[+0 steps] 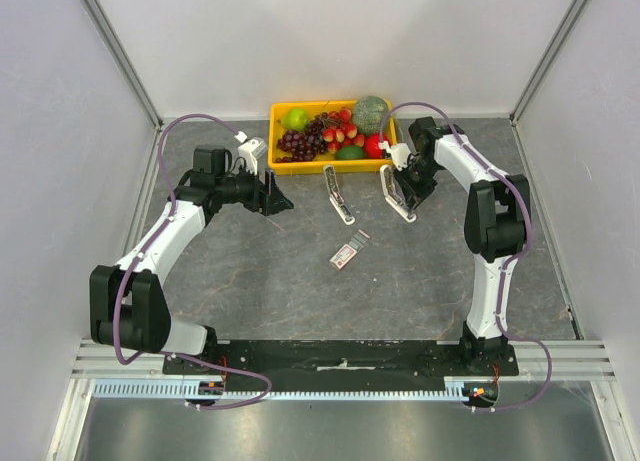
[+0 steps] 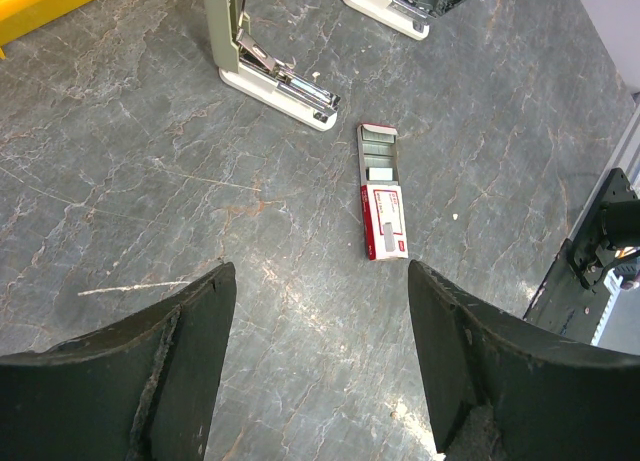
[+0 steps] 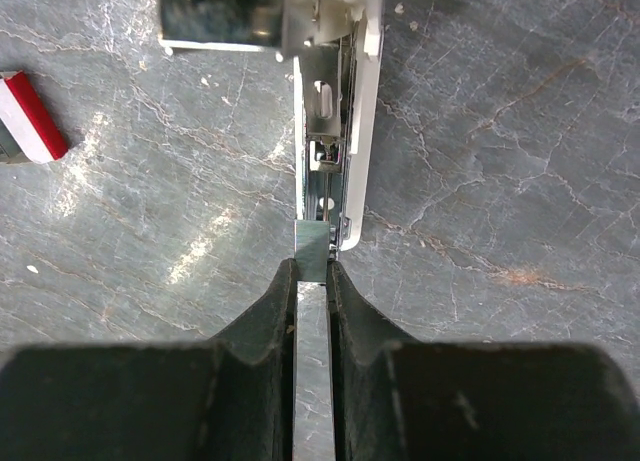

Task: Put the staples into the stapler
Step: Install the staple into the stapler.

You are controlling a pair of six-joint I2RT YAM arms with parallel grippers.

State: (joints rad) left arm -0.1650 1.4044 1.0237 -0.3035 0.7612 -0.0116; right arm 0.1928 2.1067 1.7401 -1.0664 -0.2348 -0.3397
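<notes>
My right gripper (image 3: 313, 273) is clenched on a thin silvery strip of staples (image 3: 312, 243), whose front end sits at the mouth of the metal channel of the white, swung-open stapler (image 3: 362, 131). The small red-and-white staple box (image 2: 383, 209), its drawer slid out, lies on the grey marbled table (image 1: 250, 281), near that stapler, to its near-left. My left gripper (image 2: 320, 273) hangs released, jaws wide, well left of that stapler.
</notes>
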